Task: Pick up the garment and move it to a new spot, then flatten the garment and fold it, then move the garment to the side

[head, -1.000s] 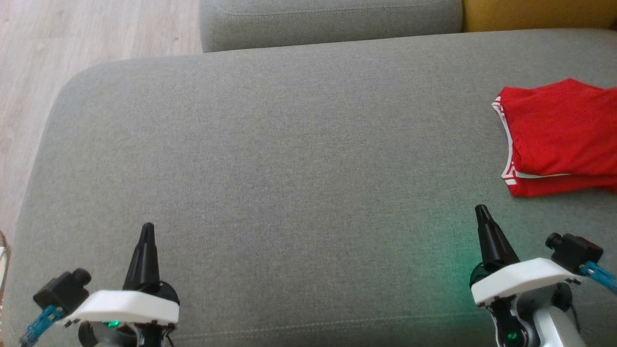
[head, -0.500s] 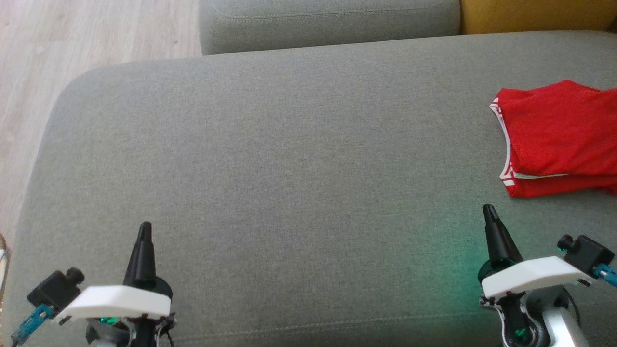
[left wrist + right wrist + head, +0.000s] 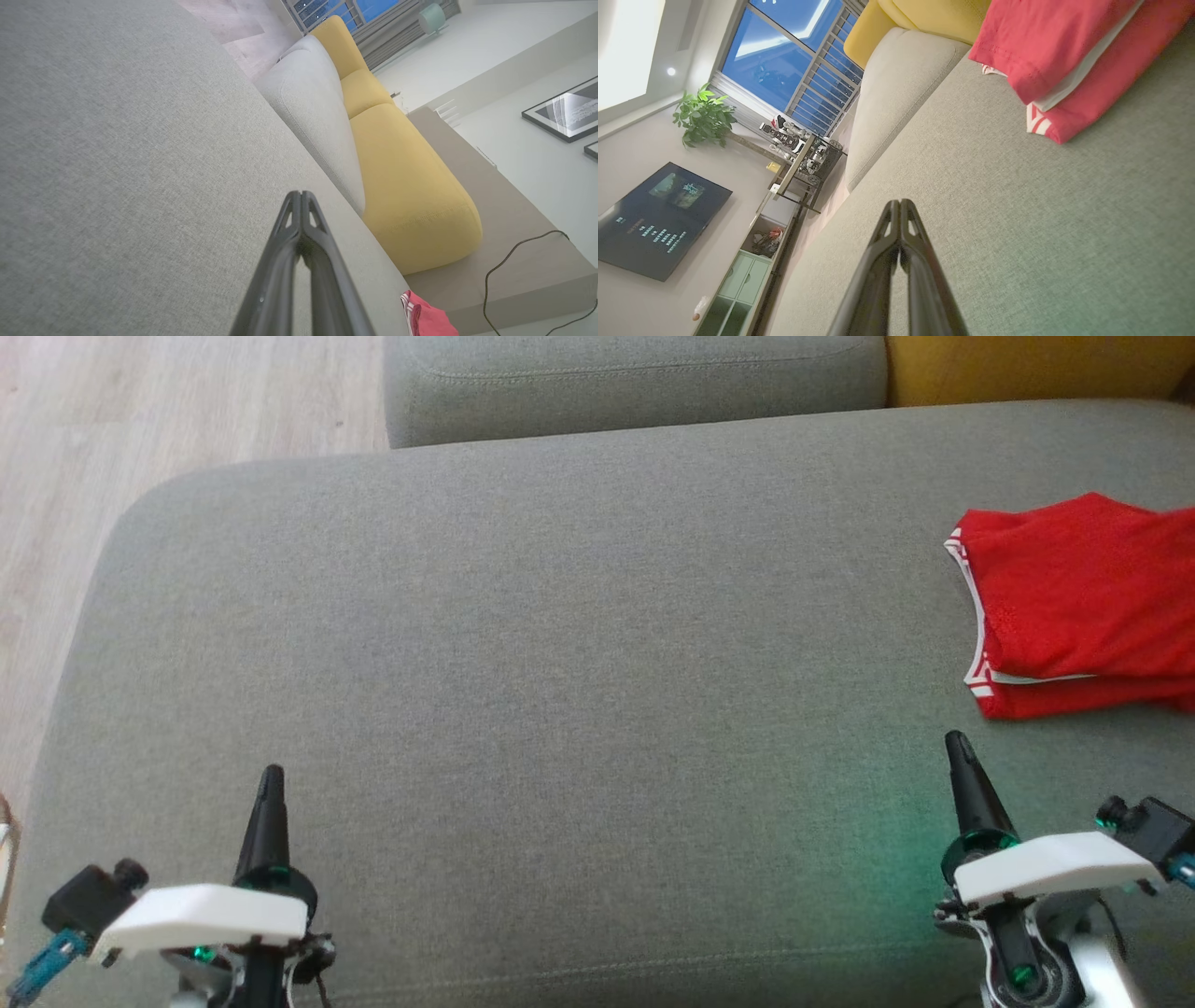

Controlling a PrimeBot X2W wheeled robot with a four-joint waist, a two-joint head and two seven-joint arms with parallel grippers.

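Observation:
A red garment (image 3: 1083,602) with white trim lies folded at the right edge of the grey sofa seat (image 3: 560,691); its far side runs out of the head view. It also shows as a red garment (image 3: 1059,60) at the top right of the right wrist view and a small red garment (image 3: 425,319) corner at the bottom of the left wrist view. My right gripper (image 3: 957,744) is shut and empty, a short way in front of the garment's near edge. My left gripper (image 3: 272,777) is shut and empty at the lower left, far from it. Both pairs of fingertips meet: left gripper (image 3: 301,195), right gripper (image 3: 900,203).
A grey back cushion (image 3: 635,378) and a yellow cushion (image 3: 1036,364) line the far side of the seat. Wooden floor (image 3: 140,420) lies past the seat's rounded left end. A wide stretch of bare seat lies between the grippers.
Both grippers have stayed near the bottom of the head view, the right one shifting slightly right. The garment has kept its place on the seat.

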